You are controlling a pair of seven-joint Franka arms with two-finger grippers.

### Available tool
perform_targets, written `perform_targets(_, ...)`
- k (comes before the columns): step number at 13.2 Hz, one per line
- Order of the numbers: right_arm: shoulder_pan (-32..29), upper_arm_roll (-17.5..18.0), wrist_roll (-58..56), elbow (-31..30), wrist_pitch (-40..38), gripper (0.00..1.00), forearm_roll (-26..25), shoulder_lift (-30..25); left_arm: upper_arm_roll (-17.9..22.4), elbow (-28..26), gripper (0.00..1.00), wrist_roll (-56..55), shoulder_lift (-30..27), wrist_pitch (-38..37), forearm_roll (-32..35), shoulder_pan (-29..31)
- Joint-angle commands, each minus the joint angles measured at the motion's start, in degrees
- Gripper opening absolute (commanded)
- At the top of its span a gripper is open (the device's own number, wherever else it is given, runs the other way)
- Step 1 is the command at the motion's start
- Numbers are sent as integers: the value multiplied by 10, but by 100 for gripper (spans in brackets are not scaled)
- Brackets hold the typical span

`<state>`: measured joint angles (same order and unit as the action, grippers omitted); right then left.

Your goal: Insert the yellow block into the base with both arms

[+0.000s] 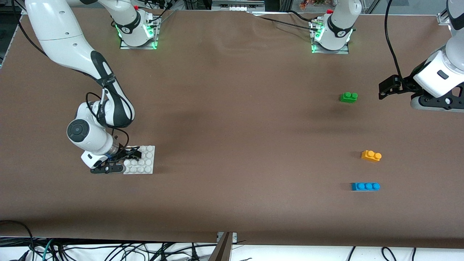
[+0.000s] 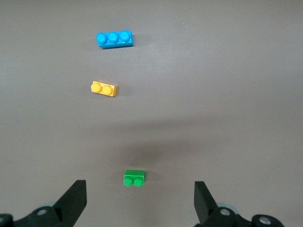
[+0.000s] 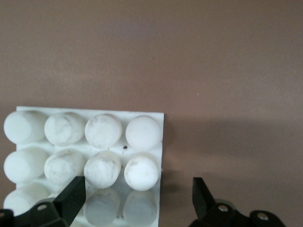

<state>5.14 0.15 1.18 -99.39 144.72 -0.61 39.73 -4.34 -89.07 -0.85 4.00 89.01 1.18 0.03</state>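
The yellow block (image 1: 371,156) (image 2: 104,88) lies on the brown table toward the left arm's end, between a green brick and a blue brick. My left gripper (image 1: 385,90) (image 2: 139,203) hangs open and empty, up over the table beside the green brick. The white studded base (image 1: 148,161) (image 3: 158,156) lies flat toward the right arm's end. My right gripper (image 1: 125,162) (image 3: 137,198) is low at the base's edge and open. One of its fingers is over the plate's studs, the other over bare cloth just off the plate's side.
The green two-stud brick (image 1: 348,97) (image 2: 134,178) lies farther from the front camera than the yellow block. The blue three-stud brick (image 1: 365,186) (image 2: 114,39) lies nearer. Brown cloth stretches between base and bricks.
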Motion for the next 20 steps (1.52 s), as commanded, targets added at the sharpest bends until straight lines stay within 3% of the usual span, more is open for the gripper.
perform_targets(1,-4,3,-8,33,-19,100,3,13,-2,8,100,-3,0,-8,-12,3)
perform_targets(10,-1,7,3,31,-9,100,24,30,-2,8,100,-3,0,-9,-12,3)
perform_targets(16,71,8,123,33,-10,100,37,25,-3,8,100,-3,0,-9,-12,3)
perform_targets(20,86,8,187,32,-11,100,37,27,-3,8,100,-3,0,-9,-12,3)
